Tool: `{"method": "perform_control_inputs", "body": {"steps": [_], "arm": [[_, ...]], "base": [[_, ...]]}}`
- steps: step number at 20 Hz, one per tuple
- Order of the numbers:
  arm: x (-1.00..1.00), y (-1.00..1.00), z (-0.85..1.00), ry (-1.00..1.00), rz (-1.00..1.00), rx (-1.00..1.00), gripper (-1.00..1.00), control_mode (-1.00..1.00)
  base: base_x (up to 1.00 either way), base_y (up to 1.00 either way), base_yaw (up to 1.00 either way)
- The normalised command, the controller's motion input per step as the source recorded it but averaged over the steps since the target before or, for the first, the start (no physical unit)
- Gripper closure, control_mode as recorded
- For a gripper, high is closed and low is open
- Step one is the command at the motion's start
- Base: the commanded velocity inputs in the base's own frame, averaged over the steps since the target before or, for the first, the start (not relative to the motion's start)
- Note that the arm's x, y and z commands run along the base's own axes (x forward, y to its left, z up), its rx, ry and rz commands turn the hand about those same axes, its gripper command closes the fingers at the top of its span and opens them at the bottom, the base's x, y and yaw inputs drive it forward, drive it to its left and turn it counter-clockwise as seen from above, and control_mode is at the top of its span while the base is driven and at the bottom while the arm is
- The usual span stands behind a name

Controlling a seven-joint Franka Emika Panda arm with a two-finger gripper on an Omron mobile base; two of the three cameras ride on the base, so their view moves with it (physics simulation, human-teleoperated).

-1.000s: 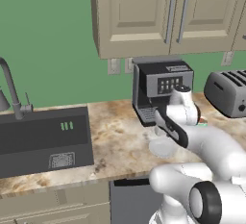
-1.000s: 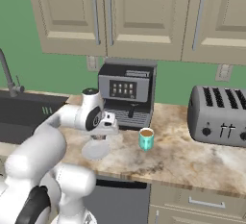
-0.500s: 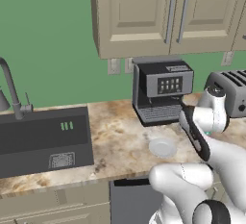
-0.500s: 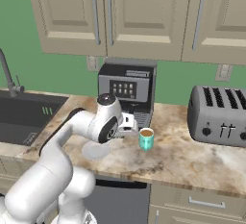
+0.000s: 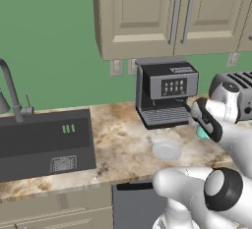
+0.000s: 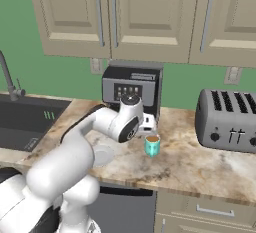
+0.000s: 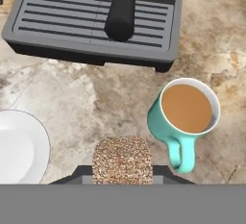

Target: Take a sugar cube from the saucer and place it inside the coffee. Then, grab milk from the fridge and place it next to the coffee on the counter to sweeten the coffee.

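We see a black and grey coffee machine standing against the green wall, with its ribbed drip tray at twelve o'clock in the hand view. At three o'clock of the machine we find a silver toaster. At nine o'clock lies a dark sink with a grey faucet. Beige upper cabinets hang above, and wall outlets sit just below them.

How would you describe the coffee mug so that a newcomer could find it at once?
Start at the black coffee machine under the beige cabinets. On the counter just in front stands the mug: teal, white inside, full of brown coffee, unlike the flat pale saucer.
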Motion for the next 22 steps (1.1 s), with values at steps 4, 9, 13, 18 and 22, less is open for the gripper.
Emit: {"method": "perform_control_inputs", "body": {"steps": [4,9,13,18,22], "arm": [[0.25,-0.43,-0.01,0.12,0.00,0.00,1.00,-1.00],[0.04,-0.36,0.00,0.02,0.00,0.00,1.00,-1.00],[0.07,-0.15,-0.08,0.02,0.00,0.00,1.00,-1.00],[0.32,0.02,-0.19,0.08,0.00,0.00,1.00,-1.00],[0.13,-0.02,-0.10,0.04,0.00,0.00,1.00,-1.00]], "base": [[0.00,0.00,0.00],[0.00,0.00,0.00],[0.00,0.00,0.00],[0.00,0.00,0.00],[0.00,0.00,0.00]]}}
